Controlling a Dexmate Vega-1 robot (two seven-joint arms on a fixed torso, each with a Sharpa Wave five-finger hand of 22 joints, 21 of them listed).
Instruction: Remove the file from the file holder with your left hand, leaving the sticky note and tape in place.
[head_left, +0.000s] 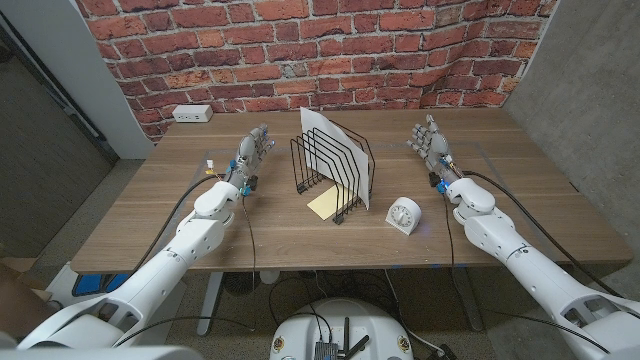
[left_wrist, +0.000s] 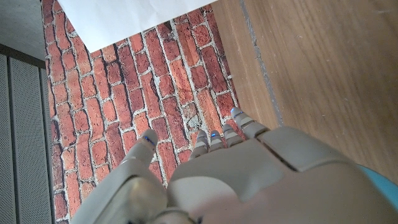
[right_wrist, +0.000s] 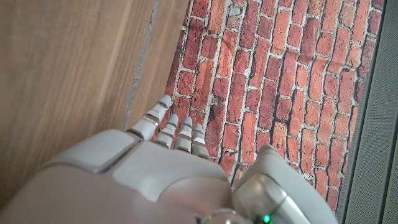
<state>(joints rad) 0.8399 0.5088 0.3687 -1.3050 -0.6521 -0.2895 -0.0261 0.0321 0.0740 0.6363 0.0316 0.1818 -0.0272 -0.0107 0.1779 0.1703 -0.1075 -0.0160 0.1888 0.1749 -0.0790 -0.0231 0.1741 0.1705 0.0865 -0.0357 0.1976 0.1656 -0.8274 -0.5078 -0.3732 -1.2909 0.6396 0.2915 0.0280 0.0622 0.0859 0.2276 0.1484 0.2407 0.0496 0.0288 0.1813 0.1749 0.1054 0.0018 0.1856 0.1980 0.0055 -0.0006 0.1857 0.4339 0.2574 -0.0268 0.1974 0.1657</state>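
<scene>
A black wire file holder (head_left: 332, 172) stands at the middle of the wooden table (head_left: 150, 215). A white file (head_left: 335, 150) leans in its slots, tilted toward the right. A yellow sticky note (head_left: 325, 205) lies at the holder's front foot. A white tape dispenser (head_left: 405, 215) sits to the holder's right. My left hand (head_left: 250, 157) is to the left of the holder, apart from it, open and holding nothing. In the left wrist view my left hand (left_wrist: 236, 174) points at the brick wall, with a corner of the white file (left_wrist: 124, 18). My right hand (head_left: 432, 142) is open to the holder's right.
A white power strip (head_left: 191, 113) lies at the table's back left corner. A red brick wall (head_left: 300, 50) stands right behind the table. Bare wood lies in front of the holder and along both sides.
</scene>
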